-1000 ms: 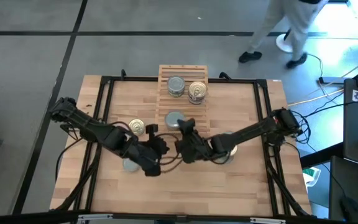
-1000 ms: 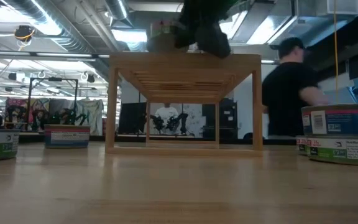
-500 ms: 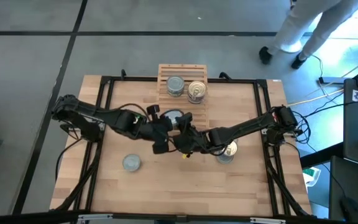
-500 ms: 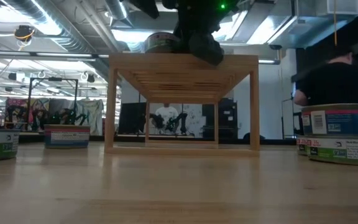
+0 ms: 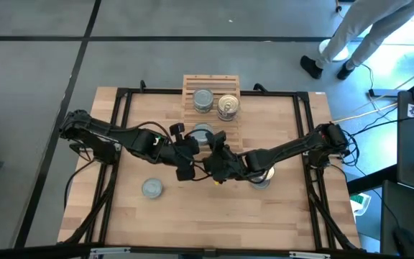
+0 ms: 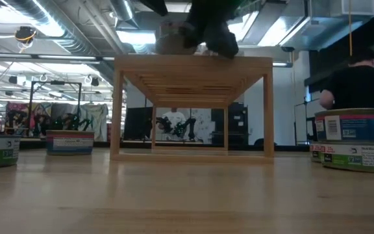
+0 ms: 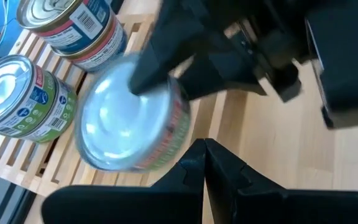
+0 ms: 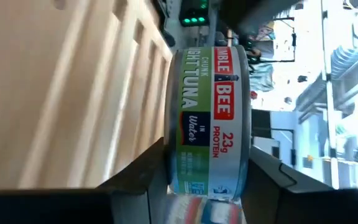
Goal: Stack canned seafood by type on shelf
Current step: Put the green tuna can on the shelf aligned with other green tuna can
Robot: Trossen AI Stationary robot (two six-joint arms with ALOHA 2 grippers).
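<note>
The right gripper [image 5: 208,149] has its jaws clamped on a silver-topped tuna can [image 8: 211,121], one finger on each side of its green, white and red label. In the high view that can [image 5: 202,134] is at the near edge of the shelf [image 5: 190,85], held just above the slats. The left gripper [image 5: 192,149] is just beside it, its jaws pressed together with nothing between them and its tips [image 7: 205,163] close to the can's side [image 7: 129,127].

Farther back on the shelf stand 2 stacks of two cans each: a silver-topped one with green labels [image 5: 203,100] and a gold-topped one [image 5: 228,106] next to it.

On the surface [image 5: 192,223], another silver-topped can [image 5: 152,188] lies on the left arm's side, and a stack of cans [image 5: 263,176] shows partly under the right arm.

A person [image 5: 369,32] walks on the floor beyond the surface.
</note>
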